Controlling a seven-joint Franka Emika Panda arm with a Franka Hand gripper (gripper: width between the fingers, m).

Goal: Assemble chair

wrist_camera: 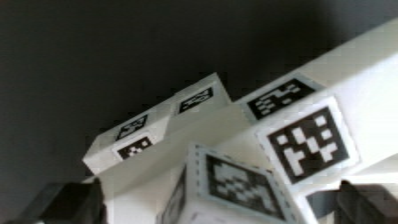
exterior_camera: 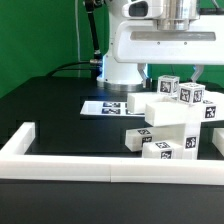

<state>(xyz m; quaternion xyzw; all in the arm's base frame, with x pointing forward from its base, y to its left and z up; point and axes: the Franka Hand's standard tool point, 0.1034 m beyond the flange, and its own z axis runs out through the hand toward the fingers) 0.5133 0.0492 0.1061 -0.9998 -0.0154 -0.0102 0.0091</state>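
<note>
We see the chunky white plastic tagged chair blocks (exterior_camera: 172, 128) partly joined; our claw (wrist_camera: 199, 196) straddles them, open and empty; next, grip the top one.

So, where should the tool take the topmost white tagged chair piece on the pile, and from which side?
Probably from above, across the narrow width of the topmost chunky white plastic chair piece. It stands clear above the stack, and its flat opposite side faces look free. In the wrist view the tool hangs over it, its fingers open on either side.

Black table (exterior_camera: 50, 115), marker board (exterior_camera: 105, 105), white chair pieces (exterior_camera: 170, 125), border rail (exterior_camera: 70, 165)
</note>
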